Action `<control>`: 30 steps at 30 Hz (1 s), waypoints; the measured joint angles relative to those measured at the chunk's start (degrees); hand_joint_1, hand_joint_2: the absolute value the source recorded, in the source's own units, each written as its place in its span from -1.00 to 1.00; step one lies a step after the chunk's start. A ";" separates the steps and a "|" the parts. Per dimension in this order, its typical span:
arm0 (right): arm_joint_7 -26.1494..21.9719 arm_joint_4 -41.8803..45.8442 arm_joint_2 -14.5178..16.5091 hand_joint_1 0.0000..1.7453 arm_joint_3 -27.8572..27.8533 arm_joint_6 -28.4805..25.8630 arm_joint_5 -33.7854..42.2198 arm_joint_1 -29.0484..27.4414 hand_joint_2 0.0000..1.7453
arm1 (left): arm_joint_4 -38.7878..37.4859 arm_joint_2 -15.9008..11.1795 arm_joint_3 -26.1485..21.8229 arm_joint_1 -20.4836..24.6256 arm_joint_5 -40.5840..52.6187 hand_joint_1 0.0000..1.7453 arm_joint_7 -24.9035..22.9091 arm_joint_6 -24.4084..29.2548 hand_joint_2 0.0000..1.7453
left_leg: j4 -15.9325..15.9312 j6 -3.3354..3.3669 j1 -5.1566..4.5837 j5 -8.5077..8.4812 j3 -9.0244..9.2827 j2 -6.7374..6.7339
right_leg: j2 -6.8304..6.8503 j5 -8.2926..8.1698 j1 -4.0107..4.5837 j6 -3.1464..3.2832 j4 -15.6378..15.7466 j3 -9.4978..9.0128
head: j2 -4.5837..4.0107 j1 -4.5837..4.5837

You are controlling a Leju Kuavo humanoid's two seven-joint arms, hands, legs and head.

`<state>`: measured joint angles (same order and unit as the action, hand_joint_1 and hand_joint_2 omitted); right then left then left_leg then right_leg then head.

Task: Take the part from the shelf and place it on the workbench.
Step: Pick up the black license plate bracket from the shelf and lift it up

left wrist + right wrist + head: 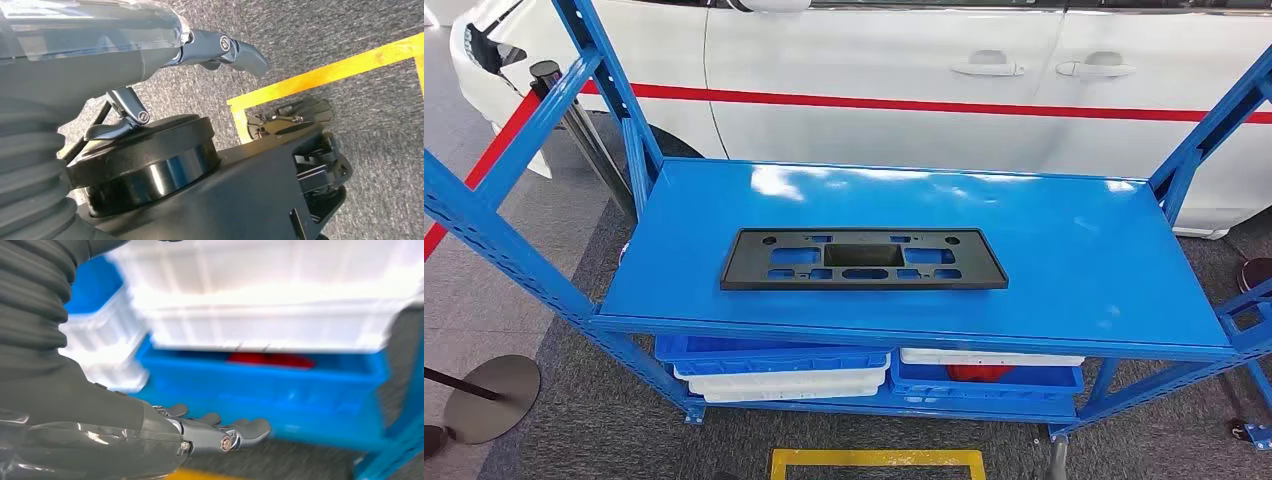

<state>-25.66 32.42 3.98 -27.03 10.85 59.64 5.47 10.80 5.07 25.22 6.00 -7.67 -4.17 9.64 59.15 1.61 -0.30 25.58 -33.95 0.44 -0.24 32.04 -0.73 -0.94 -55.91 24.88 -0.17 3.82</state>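
Note:
A flat black plastic part (864, 259) with several cut-outs lies lengthwise in the middle of the blue shelf's top board (1064, 250). My left hand (200, 47) hangs low over the grey carpet with its fingers stretched out and nothing in them. In the right wrist view my right hand (210, 432) is low in front of the shelf's lower level, fingers extended and holding nothing, close to a blue bin (280, 385) under a white bin (280, 315).
On the lower shelf stand blue and white bins (779, 372), and a blue bin (989, 380) holds something red (979, 373). A white car (874, 90) stands behind the shelf. A stanchion base (489, 395) stands at the left. Yellow tape (874, 460) marks the floor.

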 joint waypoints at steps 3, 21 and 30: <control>0.45 5.73 1.43 -1.00 -2.94 0.73 -0.78 -0.80 1.00 | -0.05 -0.01 0.00 -0.03 -0.03 -1.00 -0.16 0.00 1.00 | 0.00 0.00 -0.02 0.00 0.00 0.01 | 0.04 -0.01 0.00 -0.01 0.00 0.00 | 0.00 0.00; -8.43 56.44 12.09 -1.00 -12.76 -12.99 -9.13 -8.01 1.00 | -0.72 -0.03 0.00 -0.57 -0.34 -1.00 -0.40 -0.38 1.00 | -0.01 0.02 -0.04 -0.04 -0.01 0.06 | 0.15 0.00 -0.02 -0.01 0.00 0.00 | 0.00 0.00; -10.53 67.64 12.52 -1.00 -8.82 -13.54 -7.91 -11.84 1.00 | -0.87 -0.05 0.08 -0.63 -0.10 -1.00 -0.42 -0.81 1.00 | -0.01 0.02 -0.03 -0.05 0.02 0.06 | 0.15 0.00 -0.01 -0.02 0.00 -0.01 | 0.00 0.00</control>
<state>-36.19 100.06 16.50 -35.85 -2.69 51.72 -6.36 9.92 5.02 25.30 5.37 -7.77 -4.59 8.82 59.14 1.63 -0.33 25.54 -33.93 0.50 -0.09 32.03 -0.75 -0.95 -55.92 24.87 -0.17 3.82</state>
